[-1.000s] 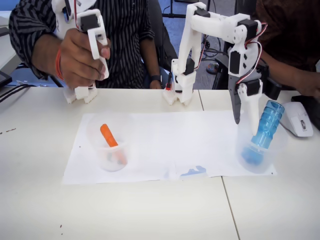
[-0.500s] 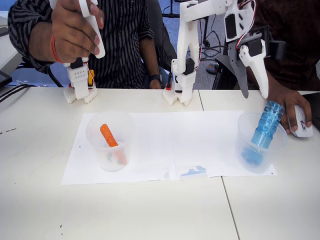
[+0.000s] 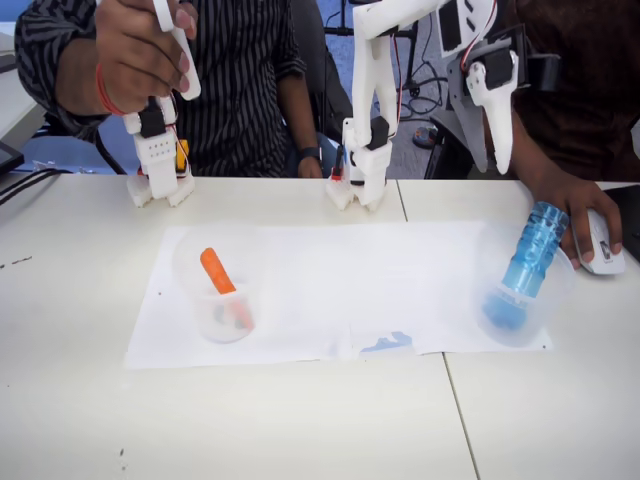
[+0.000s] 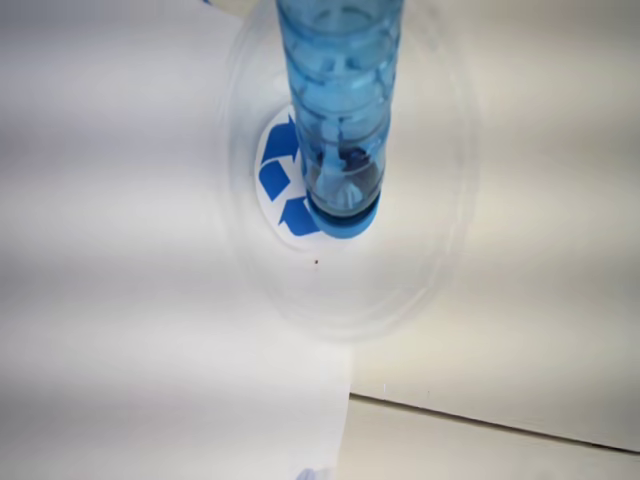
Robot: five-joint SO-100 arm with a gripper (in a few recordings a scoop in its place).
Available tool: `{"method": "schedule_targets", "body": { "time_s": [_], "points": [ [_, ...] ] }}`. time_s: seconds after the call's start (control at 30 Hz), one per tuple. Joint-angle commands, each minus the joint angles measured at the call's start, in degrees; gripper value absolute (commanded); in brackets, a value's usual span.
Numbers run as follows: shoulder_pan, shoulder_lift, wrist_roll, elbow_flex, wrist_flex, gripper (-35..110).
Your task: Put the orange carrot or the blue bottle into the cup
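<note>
The blue bottle (image 3: 527, 262) stands upside down and tilted in the cup (image 3: 489, 262) at the right of the white paper, its blue cap on the cup's bottom. From the wrist view I look straight down on the blue bottle (image 4: 340, 100) inside the cup (image 4: 430, 200), with the blue recycling mark (image 4: 272, 178) beneath it. My gripper (image 3: 492, 165) hangs high above the cup, open by a narrow gap, holding nothing. The orange carrot (image 3: 214, 270) leans inside another clear cup (image 3: 190, 275) at the left.
A white paper sheet (image 3: 350, 280) with a small blue mark (image 3: 388, 342) covers the table's middle. The arm's base (image 3: 362, 170) stands behind it. A person's hand (image 3: 575, 205) rests on a white mouse (image 3: 604, 248) right of the cup. People sit behind the table.
My gripper has risen from around the bottle to well above the cup, leaving the bottle in it. A person's hand has come to the mouse.
</note>
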Motion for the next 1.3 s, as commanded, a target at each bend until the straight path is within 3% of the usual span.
{"method": "schedule_targets", "body": {
  "time_s": [0.0, 0.23, 0.53, 0.77, 1.03, 1.27],
  "points": [
    [-0.8, 13.8, 0.7, -3.5, 0.7, 13],
    [2.7, 32.5, -2.5, 6.5, 5.3, 13],
    [24.9, 53.4, -10.0, 25.0, 4.7, 13],
    [36.9, 65.3, -15.4, 49.0, -8.1, 13],
    [37.4, 83.9, -17.6, 81.2, -24.0, 13],
    [37.4, 84.6, -18.5, 96.5, -32.3, 13]
  ]
}}
